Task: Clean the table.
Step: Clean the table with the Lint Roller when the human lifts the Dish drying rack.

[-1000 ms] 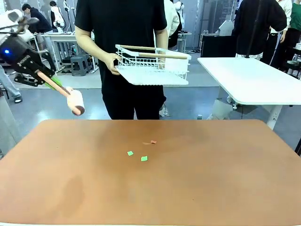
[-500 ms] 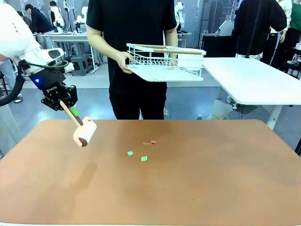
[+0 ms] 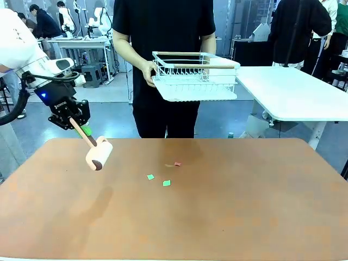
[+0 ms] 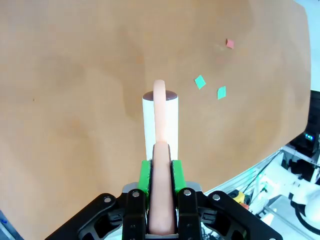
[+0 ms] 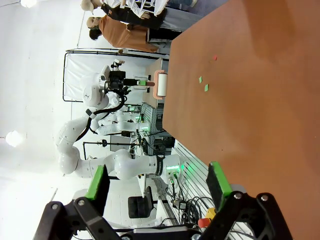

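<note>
- table [image 3: 244,217]: near edge and both near corners cut off by the bottom of the front view.
- green scraps [image 3: 150,176], red scrap [image 3: 177,163]: too small to tell the material.
- roller [image 3: 99,154]: handle runs between the pads of the left gripper [image 3: 81,128], its end showing past them toward the palm; in the left wrist view the handle covers the middle of the drum.
- person [image 3: 163,54]: cut off above the shoulders by the top edge, legs hidden behind the table.
- white table [image 3: 293,92]: right part runs out of frame.
</note>
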Available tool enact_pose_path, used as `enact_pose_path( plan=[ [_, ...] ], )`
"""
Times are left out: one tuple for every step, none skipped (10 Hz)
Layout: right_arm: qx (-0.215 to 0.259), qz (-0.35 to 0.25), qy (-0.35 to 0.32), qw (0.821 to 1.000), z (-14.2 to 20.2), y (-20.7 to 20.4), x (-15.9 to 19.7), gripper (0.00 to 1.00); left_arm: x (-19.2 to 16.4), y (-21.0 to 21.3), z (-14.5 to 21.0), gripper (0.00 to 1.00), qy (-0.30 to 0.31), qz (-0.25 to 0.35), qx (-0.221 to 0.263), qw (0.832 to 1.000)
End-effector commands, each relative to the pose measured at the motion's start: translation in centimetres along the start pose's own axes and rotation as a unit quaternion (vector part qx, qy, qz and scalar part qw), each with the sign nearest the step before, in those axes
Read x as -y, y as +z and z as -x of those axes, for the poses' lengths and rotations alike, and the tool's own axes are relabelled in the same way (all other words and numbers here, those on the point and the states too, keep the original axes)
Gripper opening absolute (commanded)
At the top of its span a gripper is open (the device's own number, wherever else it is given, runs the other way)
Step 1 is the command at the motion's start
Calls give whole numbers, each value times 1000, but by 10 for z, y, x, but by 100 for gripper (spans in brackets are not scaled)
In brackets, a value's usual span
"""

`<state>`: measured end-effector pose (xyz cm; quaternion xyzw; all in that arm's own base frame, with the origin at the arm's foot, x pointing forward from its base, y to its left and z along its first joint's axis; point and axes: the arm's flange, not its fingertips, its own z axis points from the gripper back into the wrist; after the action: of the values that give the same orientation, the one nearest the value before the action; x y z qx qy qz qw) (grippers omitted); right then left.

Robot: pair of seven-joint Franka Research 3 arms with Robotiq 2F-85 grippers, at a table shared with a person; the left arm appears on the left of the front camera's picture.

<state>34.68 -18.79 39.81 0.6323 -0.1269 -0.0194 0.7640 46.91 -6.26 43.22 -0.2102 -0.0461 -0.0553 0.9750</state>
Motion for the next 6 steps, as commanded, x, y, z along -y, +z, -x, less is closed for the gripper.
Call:
enact_pose_path(
  plan=[
    [3, -7, 7, 1000, 1, 0, -2, 100, -1, 1, 0, 21, 2, 1, 1, 1000],
    [3, -7, 7, 1000, 1, 0, -2, 100, -11, -13, 9, 21, -41, 44, -7, 998],
    [3, -7, 7, 1000, 1, 0, -2, 100, -17, -24, 14, 21, -64, 74, 0, 995],
    [3, -7, 7, 1000, 1, 0, -2, 100, -22, -34, 17, 21, -71, 102, 2, 992],
    [3, -7, 7, 1000, 1, 0, -2, 100, -25, -45, 18, 21, -71, 106, -5, 992],
    [3, -7, 7, 1000, 1, 0, -2, 100, -25, -57, 18, 21, -67, 108, -13, 992]
  ],
)
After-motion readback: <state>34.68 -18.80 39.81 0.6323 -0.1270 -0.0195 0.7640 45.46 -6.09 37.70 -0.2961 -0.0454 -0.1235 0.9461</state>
